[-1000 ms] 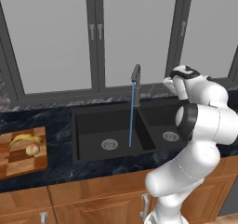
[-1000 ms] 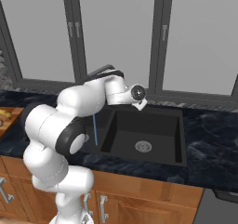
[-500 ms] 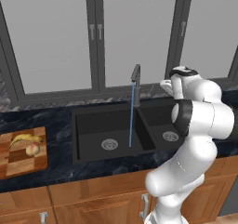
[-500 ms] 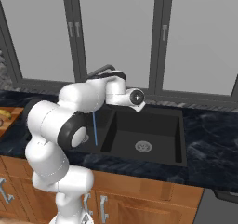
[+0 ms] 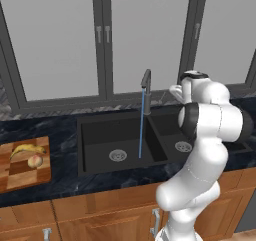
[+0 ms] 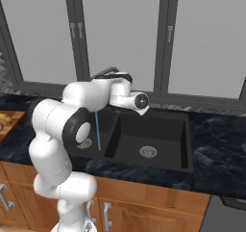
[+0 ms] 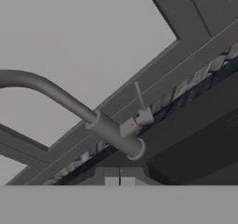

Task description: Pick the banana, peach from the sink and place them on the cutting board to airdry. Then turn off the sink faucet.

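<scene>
Behind sink (image 5: 125, 140), near faucet (image 5: 145, 81): gripper (image 7: 119, 181) shut, holding nothing. On board (image 5: 22, 166): banana (image 5: 27, 149), peach (image 5: 35, 161). Water running.

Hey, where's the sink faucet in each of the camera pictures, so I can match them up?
Left base view: sink faucet stands upper centre, behind the sink, its blue stream falling into the left basin.
Right base view: mostly hidden behind the arm; the stream shows left of centre.
Hand view: its base and lever sit at centre, spout curving left.
Shared landmark: the window frame behind.
</scene>
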Tool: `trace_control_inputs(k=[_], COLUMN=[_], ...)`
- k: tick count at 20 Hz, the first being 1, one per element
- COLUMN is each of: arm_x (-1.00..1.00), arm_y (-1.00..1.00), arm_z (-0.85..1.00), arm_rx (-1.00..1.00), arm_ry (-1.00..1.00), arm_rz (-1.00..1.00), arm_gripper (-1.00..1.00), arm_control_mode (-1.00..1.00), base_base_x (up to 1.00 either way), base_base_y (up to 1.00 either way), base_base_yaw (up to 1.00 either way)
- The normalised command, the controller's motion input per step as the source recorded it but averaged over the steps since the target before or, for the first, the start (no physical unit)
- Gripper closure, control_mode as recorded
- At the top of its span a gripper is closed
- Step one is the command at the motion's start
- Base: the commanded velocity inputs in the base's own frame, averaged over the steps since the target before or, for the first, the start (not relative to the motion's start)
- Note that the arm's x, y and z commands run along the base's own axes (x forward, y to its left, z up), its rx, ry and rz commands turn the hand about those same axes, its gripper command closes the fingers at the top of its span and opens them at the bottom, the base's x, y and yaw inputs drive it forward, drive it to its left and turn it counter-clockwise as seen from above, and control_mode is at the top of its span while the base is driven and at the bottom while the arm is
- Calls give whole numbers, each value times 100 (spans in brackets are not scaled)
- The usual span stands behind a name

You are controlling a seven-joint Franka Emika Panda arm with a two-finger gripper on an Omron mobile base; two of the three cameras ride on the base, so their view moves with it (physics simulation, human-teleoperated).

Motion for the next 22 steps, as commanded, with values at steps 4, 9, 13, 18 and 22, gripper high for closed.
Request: trace_control_inputs(k=[4, 9, 13, 18, 22], arm_x=[24, 21, 22, 23, 23], arm_y=[0, 0, -1, -2, -4], arm_z=[-1, -5, -11, -13, -14], arm_rx=[5, 4, 3, 3, 3], arm_ry=[1, 0, 0, 0, 0], arm_rz=[1, 1, 2, 1, 1], arm_gripper=[100, 100, 100, 100, 100], arm_control_mode=[-100, -100, -100, -100, -100], base_base_x=[0, 0, 0, 0, 0], base_base_y=[0, 0, 0, 0, 0], base_base_yaw=[0, 0, 0, 0, 0])
